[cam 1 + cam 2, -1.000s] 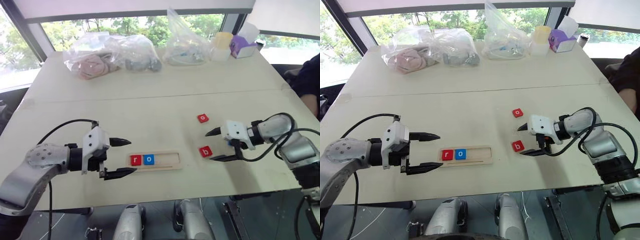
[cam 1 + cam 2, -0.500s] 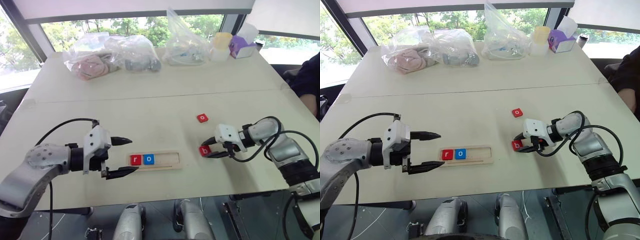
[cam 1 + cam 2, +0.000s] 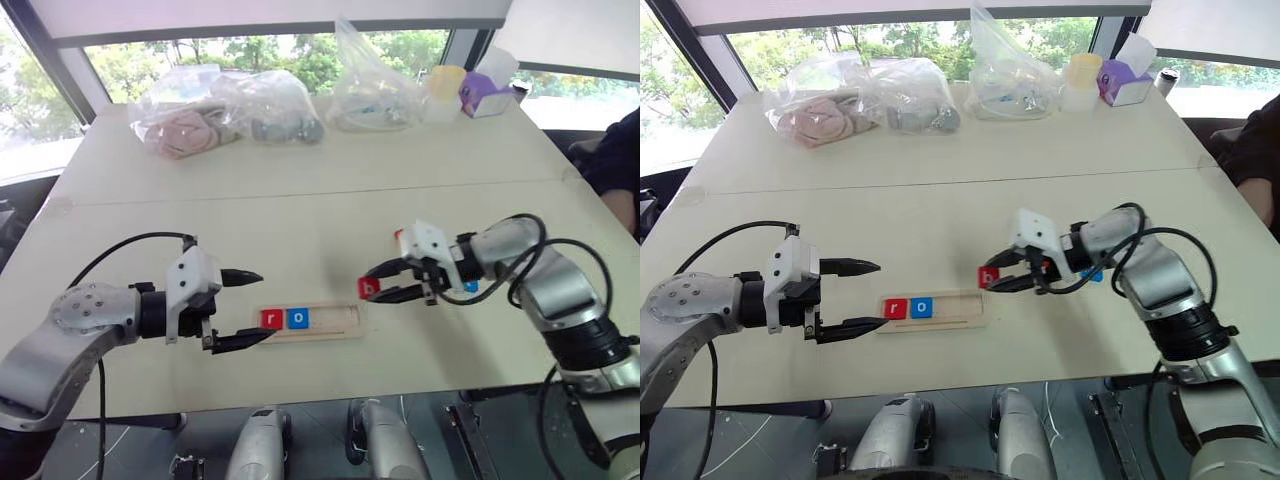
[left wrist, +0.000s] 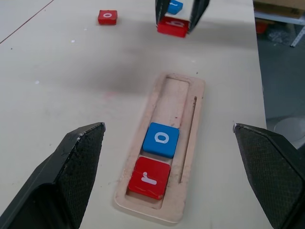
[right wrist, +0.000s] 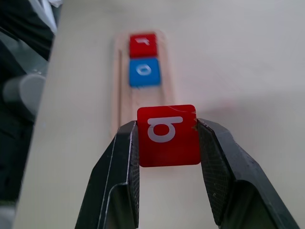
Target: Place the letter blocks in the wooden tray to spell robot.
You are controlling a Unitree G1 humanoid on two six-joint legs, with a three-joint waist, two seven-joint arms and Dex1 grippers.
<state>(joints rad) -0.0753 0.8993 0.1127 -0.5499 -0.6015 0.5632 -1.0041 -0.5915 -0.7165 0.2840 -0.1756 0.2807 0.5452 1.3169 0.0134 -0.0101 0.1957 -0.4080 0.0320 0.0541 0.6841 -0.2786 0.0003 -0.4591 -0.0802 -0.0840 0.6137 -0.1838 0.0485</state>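
Observation:
The wooden tray lies near the table's front edge with a red "r" block and a blue "o" block at its left end. My right gripper is shut on a red "b" block, held in the air just above and right of the tray's right end. Left of the tray, my left gripper hangs open and holds nothing. A red "o" block lies on the table beyond the right gripper. A blue block peeks out behind the right wrist.
Several clear plastic bags line the table's far edge, with a yellow cup and a purple tissue box at the far right. A person's dark sleeve shows at the right edge.
My right gripper shut on the red "b" block, lifted it and carried it left towards the tray's right end. The left gripper stayed still and open.

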